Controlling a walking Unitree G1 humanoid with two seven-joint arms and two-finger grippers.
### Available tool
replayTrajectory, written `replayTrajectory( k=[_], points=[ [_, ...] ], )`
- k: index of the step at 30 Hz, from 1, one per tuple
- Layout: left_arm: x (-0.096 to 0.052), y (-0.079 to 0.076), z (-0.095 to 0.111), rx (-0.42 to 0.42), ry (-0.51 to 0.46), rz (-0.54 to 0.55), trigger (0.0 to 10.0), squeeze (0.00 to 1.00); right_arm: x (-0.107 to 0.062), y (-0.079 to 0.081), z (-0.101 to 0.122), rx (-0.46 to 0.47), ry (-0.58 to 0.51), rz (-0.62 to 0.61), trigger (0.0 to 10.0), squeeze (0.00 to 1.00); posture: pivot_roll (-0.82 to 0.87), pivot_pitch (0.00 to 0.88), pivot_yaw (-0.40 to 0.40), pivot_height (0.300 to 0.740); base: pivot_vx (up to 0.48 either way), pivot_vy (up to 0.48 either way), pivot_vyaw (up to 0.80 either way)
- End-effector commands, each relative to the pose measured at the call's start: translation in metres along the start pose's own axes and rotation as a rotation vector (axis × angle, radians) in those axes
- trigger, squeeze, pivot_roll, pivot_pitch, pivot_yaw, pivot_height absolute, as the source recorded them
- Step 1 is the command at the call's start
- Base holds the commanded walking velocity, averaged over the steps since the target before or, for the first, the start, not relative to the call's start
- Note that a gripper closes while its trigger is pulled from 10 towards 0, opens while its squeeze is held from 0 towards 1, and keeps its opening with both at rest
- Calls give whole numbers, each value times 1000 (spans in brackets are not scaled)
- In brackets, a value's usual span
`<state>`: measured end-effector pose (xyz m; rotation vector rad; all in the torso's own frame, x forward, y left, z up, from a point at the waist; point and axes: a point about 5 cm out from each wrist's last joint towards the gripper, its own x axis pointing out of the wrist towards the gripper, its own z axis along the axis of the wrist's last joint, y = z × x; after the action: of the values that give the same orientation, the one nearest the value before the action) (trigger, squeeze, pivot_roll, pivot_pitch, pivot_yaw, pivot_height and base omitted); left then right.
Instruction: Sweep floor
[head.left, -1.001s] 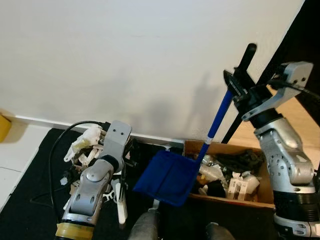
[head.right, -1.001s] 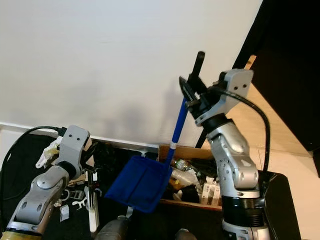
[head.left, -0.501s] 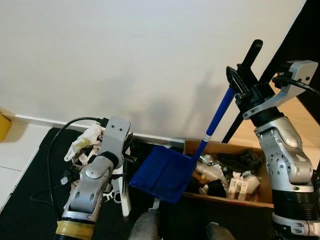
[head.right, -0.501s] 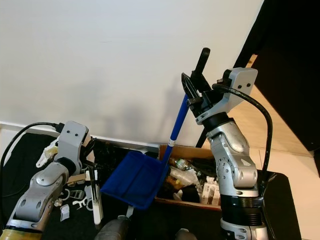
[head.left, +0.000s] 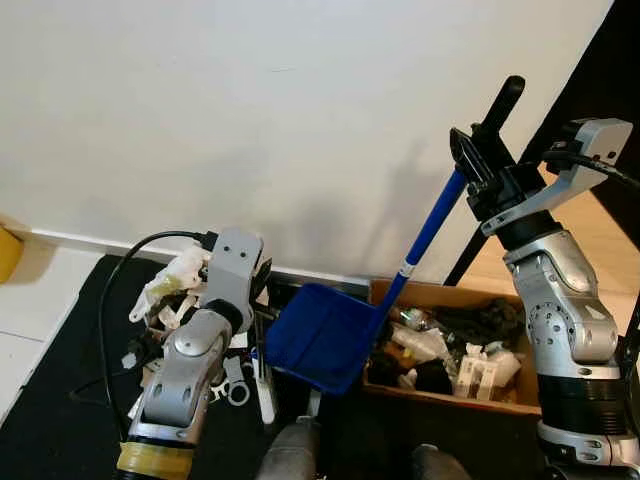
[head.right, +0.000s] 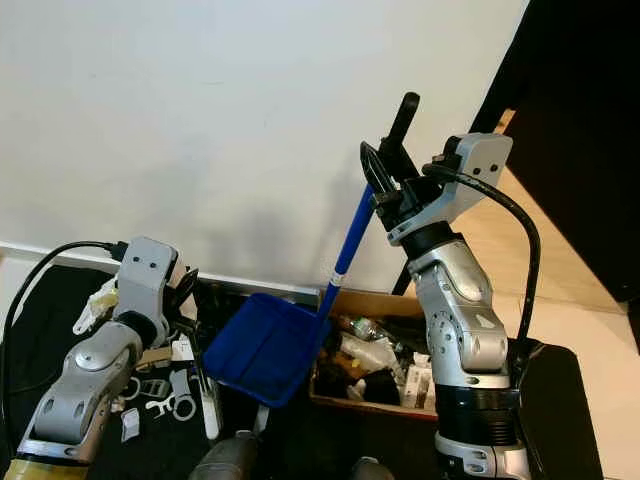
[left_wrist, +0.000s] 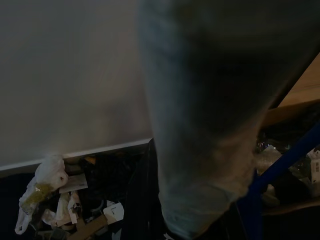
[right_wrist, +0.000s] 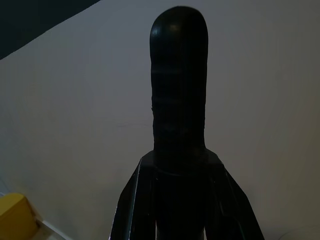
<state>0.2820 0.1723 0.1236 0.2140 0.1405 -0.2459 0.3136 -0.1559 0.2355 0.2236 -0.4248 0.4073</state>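
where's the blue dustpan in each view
Left eye: dustpan at bottom centre, left of the cardboard box.
Right eye: dustpan at bottom, left of centre.
Left wrist: a blue handle strip near the edge.
Right wrist: black grip upright in the middle.
Shared landmark: the white wall.

Home corner: white wall (head.left: 250, 110), skirting, cardboard box (head.left: 455, 390) of clutter.
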Motion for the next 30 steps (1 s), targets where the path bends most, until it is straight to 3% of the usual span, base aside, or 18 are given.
replayTrajectory(
  k=[1, 4, 30],
  points=[
    [-1, 1, 4, 8, -16, 20, 10000, 0, 0, 0, 1, 20, -23, 4, 10000, 0, 130, 154, 63, 740, 0, 0, 0],
    [-1, 1, 4, 5, -13, 23, 10000, 0, 0, 0, 1, 21, -22, 4, 10000, 0, 129, 154, 65, 740, 0, 0, 0],
    [0, 4, 2, 8, -2, 35, 10000, 0, 0, 0, 1, 23, -22, 9, 10000, 0, 129, 155, 69, 740, 0, 333, 0]
  ],
)
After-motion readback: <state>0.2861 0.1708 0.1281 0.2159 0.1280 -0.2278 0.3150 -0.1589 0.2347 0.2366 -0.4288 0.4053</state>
